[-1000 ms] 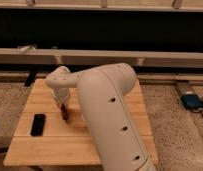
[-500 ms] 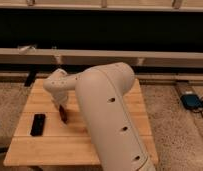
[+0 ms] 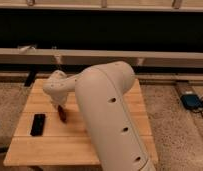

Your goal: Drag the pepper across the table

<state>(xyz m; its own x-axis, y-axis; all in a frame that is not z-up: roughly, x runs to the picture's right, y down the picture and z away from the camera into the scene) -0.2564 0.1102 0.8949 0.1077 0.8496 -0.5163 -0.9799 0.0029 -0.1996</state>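
Observation:
The pepper (image 3: pixel 62 115) is a small dark red chili lying on the light wooden table (image 3: pixel 50 145), left of centre. My gripper (image 3: pixel 60 108) comes down onto it from the white wrist (image 3: pixel 58 88), right at the pepper's upper end. My large white arm (image 3: pixel 110 120) fills the middle of the view and hides the table's centre and right part.
A flat black phone (image 3: pixel 38 124) lies on the table left of the pepper. A blue object with a cable (image 3: pixel 192 102) sits on the speckled floor at the right. A long bench or rail (image 3: pixel 100 56) runs behind the table.
The wrist and gripper have shifted slightly left and toward the front of the table, and the pepper has moved with them.

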